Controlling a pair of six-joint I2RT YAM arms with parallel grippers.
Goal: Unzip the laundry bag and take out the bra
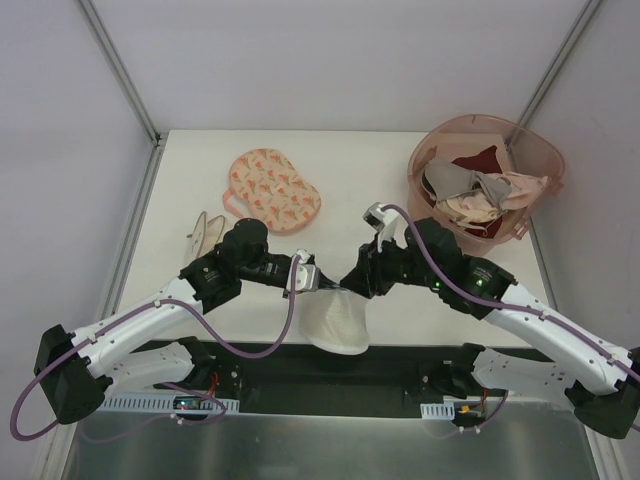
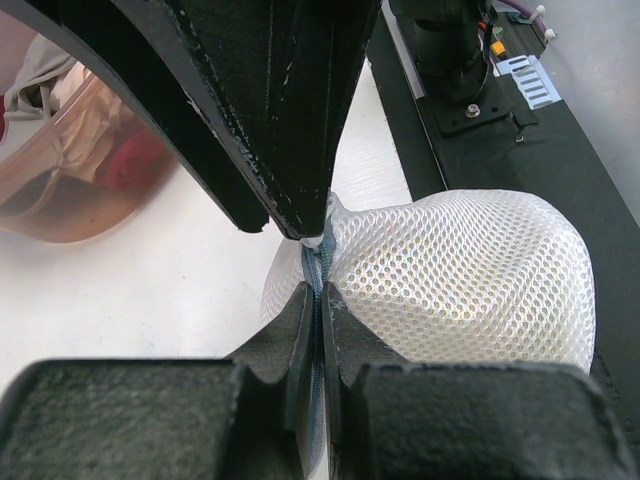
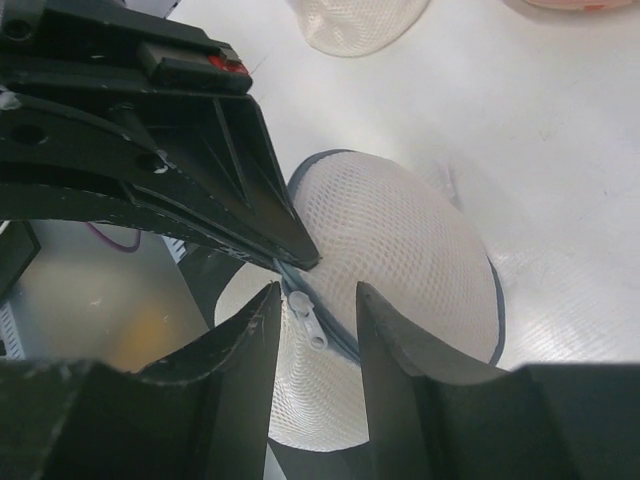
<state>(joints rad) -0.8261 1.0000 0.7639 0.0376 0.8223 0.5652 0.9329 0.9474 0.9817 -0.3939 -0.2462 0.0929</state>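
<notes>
The laundry bag is a white mesh dome with a grey-blue zipper rim, held at the table's near edge. My left gripper is shut on the zipper rim, with the grey-blue tape pinched between its fingers. My right gripper faces it from the other side, open. The white zipper pull lies in the gap between its fingers, touched by neither. The mesh bulges to the right of the left jaws. The zipper looks closed. The bra is hidden.
A pink translucent tub with beige, grey and maroon garments stands at the back right. A flat pink printed pouch lies at the back middle, and a cream item to its left. The black base strip runs under the bag.
</notes>
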